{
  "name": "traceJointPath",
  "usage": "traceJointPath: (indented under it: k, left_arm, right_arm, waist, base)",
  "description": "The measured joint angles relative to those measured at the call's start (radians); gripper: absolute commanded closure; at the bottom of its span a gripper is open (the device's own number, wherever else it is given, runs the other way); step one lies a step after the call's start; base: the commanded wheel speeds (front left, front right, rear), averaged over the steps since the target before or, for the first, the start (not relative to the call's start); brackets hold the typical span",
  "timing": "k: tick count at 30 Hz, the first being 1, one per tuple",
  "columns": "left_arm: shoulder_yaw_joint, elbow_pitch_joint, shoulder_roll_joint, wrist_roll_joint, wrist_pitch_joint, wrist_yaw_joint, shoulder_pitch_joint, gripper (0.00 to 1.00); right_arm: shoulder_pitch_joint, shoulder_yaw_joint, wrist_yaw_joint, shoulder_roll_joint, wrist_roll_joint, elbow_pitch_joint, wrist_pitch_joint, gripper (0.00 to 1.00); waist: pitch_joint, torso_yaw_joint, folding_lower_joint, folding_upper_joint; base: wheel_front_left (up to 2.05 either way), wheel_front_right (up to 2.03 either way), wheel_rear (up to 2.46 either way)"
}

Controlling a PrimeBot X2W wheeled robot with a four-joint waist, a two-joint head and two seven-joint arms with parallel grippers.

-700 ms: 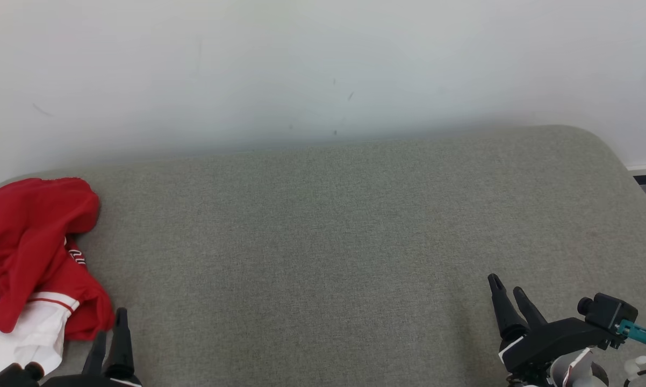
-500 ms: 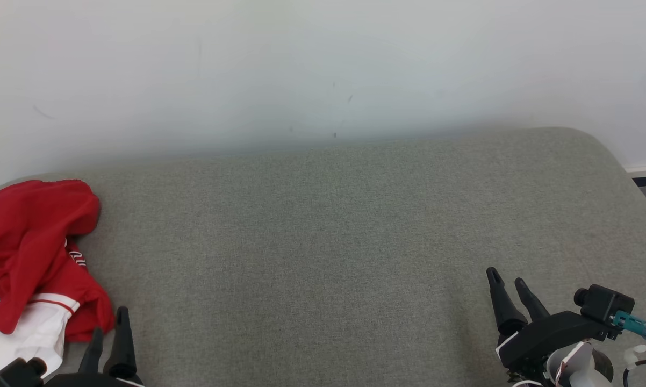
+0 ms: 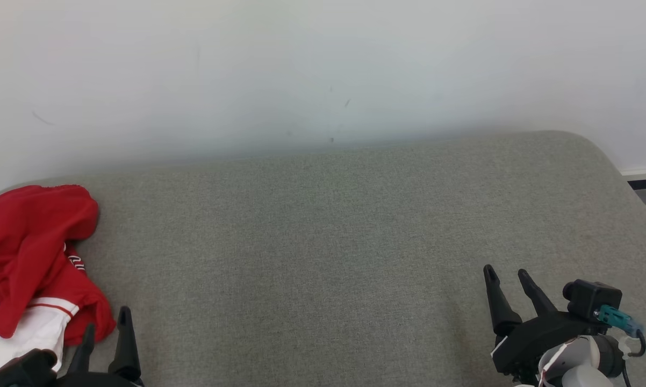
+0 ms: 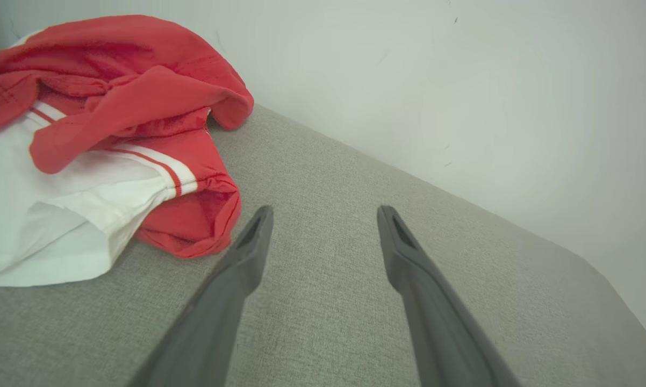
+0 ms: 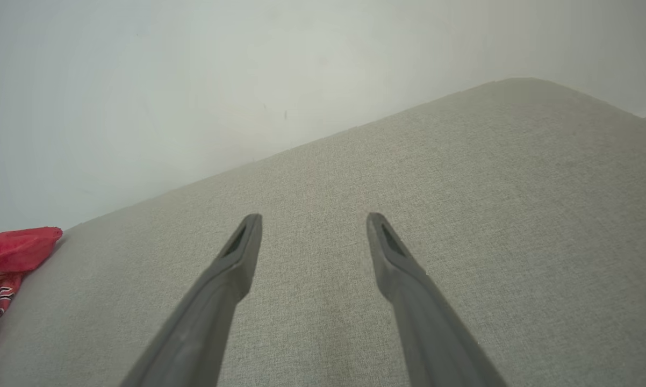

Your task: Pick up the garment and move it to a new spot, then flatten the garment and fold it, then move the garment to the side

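Crumpled red and white garment lies at the near left of a grey fabric surface. Left gripper sits just beside it, right gripper near right. Both have fingers spread wide, holding nothing.

A red garment with a white panel and thin red-and-white stripes lies at the left edge of a plain grey-green woven upholstered surface. The wall is off-white.
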Motion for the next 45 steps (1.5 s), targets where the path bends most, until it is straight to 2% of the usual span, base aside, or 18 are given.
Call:
traceJointPath:
  k: [15,24,35,45]
  left_arm:
    - [-0.016,-0.089,0.009,0.241,0.034,0.040,0.022,0.00]
    - [0.011,-0.137,0.018,0.369,0.053,0.058,0.059,0.00]
    - [0.018,-0.162,0.018,0.374,0.079,0.058,0.060,0.00]
    - [0.028,-0.171,0.031,0.414,0.119,0.058,0.057,0.00]
  right_arm:
    - [-0.018,0.039,-0.037,-0.024,-0.211,-0.038,0.000,0.00]
    - [-0.018,0.049,-0.054,-0.033,-0.324,-0.055,0.000,0.00]
    - [-0.014,0.037,-0.054,-0.029,-0.319,-0.072,0.010,0.00]
    - [-0.010,0.048,-0.047,-0.018,-0.294,-0.078,0.018,0.00]
  waist:
    - [-0.011,-0.003,0.0000,0.0000]
    - [-0.016,-0.010,0.0000,0.0000]
    - [-0.011,0.004,0.0000,0.0000]
    - [-0.008,0.070,0.0000,0.0000]
  base:
    - [0.00,0.00,0.00]
    - [0.00,0.00,0.00]
    - [0.00,0.00,0.00]
    - [0.00,0.00,0.00]
